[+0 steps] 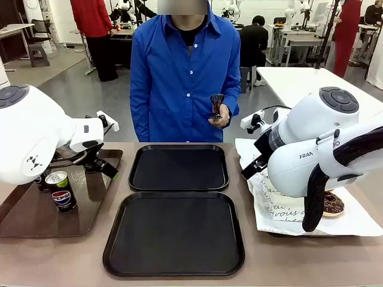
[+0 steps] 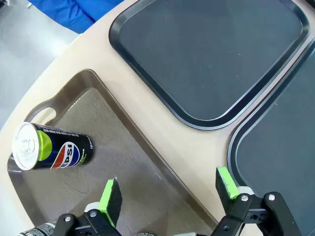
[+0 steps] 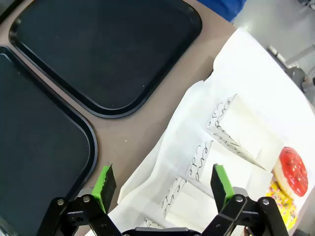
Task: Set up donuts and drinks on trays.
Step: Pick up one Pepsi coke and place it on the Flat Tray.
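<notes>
We see a Pepsi can point(image 1: 60, 191) upright on the brown tray point(image 1: 24, 215) at left, two black trays point(image 1: 178, 168) mid-table, one near, one far, and a donut point(image 1: 333, 203) on white paper point(image 1: 287, 209) at right. Our left gripper point(image 2: 166, 186) hangs wide open and holds nothing above the brown tray. Our right gripper point(image 3: 163, 178) does likewise above the paper.

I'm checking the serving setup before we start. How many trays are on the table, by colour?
Black trays: 2
Brown tray: 1
Dark tray under the white paper: 1
Total: 4
</notes>
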Controlling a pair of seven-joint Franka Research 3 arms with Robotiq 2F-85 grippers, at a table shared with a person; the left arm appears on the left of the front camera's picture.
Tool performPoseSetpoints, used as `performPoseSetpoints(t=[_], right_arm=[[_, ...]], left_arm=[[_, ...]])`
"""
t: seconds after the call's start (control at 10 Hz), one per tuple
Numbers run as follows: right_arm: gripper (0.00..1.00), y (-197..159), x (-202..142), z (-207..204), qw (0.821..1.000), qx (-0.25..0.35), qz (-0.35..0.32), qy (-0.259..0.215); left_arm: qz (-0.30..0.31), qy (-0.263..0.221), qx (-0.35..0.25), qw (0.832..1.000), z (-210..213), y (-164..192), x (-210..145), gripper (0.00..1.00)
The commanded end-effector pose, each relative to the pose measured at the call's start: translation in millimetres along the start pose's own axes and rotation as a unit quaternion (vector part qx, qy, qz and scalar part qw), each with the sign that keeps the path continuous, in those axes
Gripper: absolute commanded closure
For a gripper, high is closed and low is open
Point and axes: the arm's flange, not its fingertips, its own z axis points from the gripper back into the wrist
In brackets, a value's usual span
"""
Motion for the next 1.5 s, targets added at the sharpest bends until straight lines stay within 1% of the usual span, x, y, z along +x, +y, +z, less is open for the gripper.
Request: performPoseSetpoints(t=[0.0,1.1,1.2,1.3,1.4], right_arm=[[0.0,0,0,0,1.0,0.0,0.0,0.0],[0.0,0,0,0,1.0,0.0,0.0,0.0],[0.0,22,-29,27,0.999,-0.001,0.023,0.034],[0.0,38,-68,52,0.996,0.013,0.031,0.086],[0.0,46,-96,70,0.992,0.022,0.012,0.126]], left_arm=[[0.0,0.0,0.0,1.0,0,0,0,0.0],[0.0,0.0,0.0,1.0,0,0,0,0.0],[-0.024,0.028,-0.004,0.999,34,-3,-25,0.0],[-0.037,0.062,-0.015,0.997,68,2,-59,0.0],[-0.061,0.094,-0.02,0.994,90,3,-85,0.0]])
